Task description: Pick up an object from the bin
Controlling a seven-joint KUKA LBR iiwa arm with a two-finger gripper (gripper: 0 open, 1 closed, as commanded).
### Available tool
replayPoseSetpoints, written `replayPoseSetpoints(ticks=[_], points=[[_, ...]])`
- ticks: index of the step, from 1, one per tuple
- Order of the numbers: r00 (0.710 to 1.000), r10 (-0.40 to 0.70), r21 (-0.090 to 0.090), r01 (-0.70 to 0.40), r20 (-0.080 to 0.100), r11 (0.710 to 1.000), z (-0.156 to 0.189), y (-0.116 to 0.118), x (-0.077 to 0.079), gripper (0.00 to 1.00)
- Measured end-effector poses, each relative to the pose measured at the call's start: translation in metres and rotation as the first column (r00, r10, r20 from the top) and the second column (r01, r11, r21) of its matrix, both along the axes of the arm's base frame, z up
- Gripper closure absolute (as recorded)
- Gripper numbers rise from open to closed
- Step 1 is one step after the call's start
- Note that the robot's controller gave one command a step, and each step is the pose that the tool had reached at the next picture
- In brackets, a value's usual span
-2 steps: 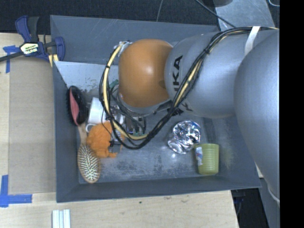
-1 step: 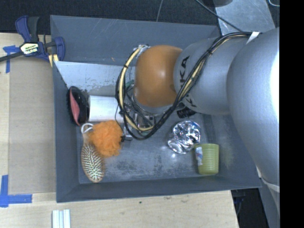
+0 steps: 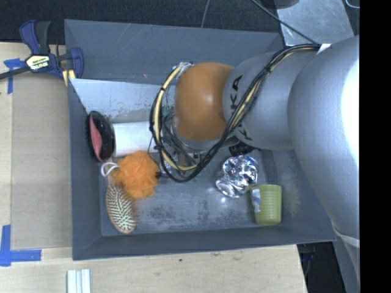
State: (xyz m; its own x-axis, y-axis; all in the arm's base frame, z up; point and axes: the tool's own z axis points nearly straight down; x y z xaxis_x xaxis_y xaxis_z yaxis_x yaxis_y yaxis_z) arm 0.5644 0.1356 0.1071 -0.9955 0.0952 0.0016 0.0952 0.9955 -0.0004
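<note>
The claw (image 3: 177,159) sits low under the orange wrist cover (image 3: 198,102) and its cables; whether it is apart or together cannot be told. Nearest, just to its left, lies a fluffy orange puff (image 3: 135,174), its edge meeting the cables. A white roll (image 3: 131,138) lies up-left. Crumpled silver foil (image 3: 238,174) lies to its right, with bare floor of the bin (image 3: 183,215) below the claw. Farther left are an oval bristle brush (image 3: 121,208) and a black-and-pink piece (image 3: 101,135) by the wall. A green cup (image 3: 267,204) lies beyond the foil.
</note>
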Motion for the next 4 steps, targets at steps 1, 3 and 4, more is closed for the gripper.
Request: replayPoseSetpoints(ticks=[1, 3, 4], points=[[1.000, -0.023, 0.001, 0.023, 0.002, 1.000, 0.033, 0.014, -0.043, 1.00], [0.989, -0.145, 0.005, 0.144, 0.012, 0.989, 0.032, 0.042, -0.009, 1.00], [0.994, -0.108, 0.009, 0.108, 0.019, 0.994, 0.137, 0.059, -0.052, 1.00]])
